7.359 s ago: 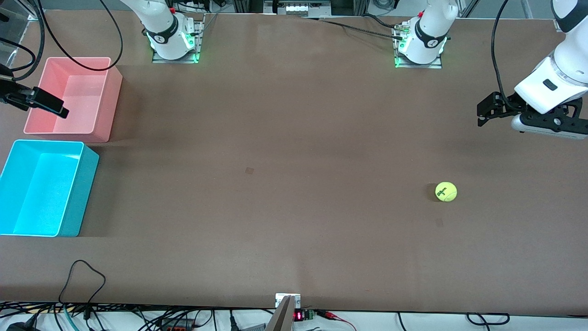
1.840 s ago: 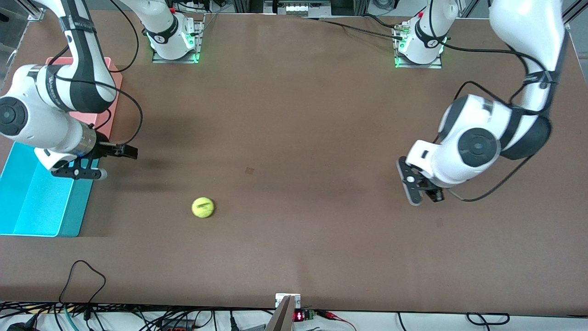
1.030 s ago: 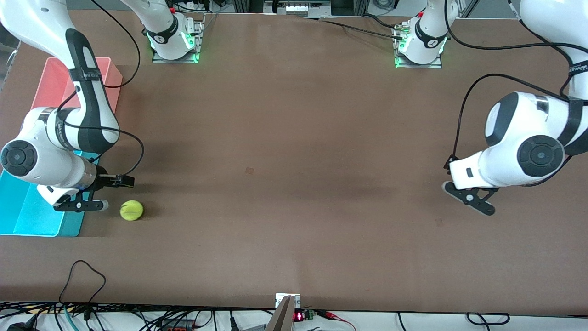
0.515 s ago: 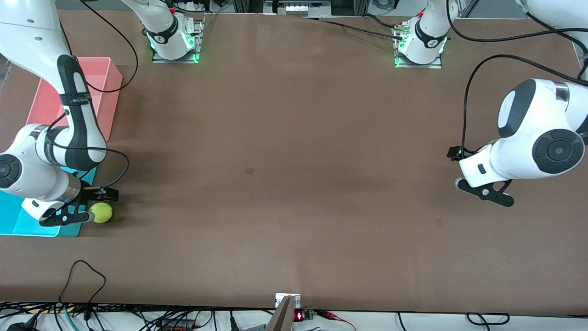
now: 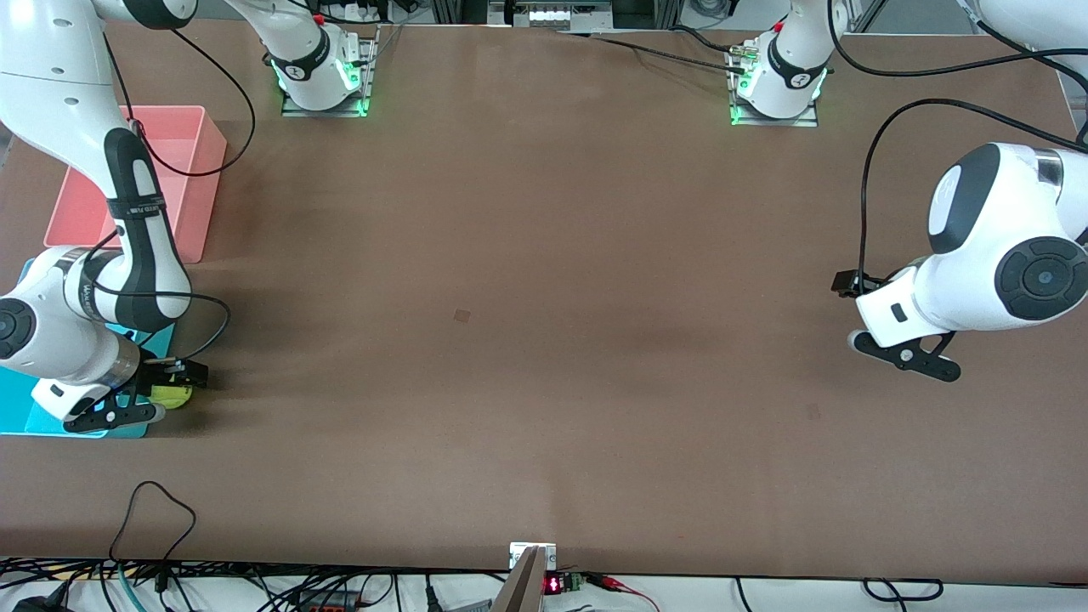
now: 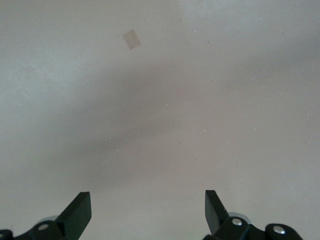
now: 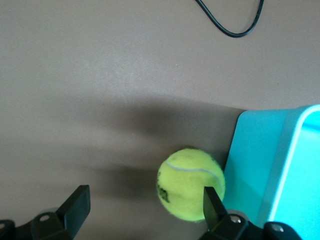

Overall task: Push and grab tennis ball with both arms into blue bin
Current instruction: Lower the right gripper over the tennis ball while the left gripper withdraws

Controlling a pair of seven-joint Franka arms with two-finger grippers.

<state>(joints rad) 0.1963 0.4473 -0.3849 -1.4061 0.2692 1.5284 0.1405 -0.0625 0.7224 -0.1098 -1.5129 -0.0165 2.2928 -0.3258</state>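
Observation:
The tennis ball (image 5: 176, 397) lies on the table right beside the blue bin's (image 5: 15, 399) outer wall, at the right arm's end. My right gripper (image 5: 166, 393) is low over the table, open, with the ball still below its fingers. In the right wrist view the ball (image 7: 191, 183) sits close to one finger (image 7: 212, 202) and apart from the other, with the blue bin's wall (image 7: 260, 165) just beside it. My left gripper (image 5: 850, 310) is open and empty over bare table at the left arm's end; the left wrist view (image 6: 147, 202) shows only tabletop.
A pink bin (image 5: 183, 170) stands farther from the front camera than the blue bin, partly covered by the right arm. A black cable loop (image 5: 153, 510) lies near the table's front edge and shows in the right wrist view (image 7: 230, 27). A small mark (image 5: 461, 315) is mid-table.
The ball rolled across the table to the blue bin's wall. My right gripper came down above it. My left arm drew back toward its end of the table.

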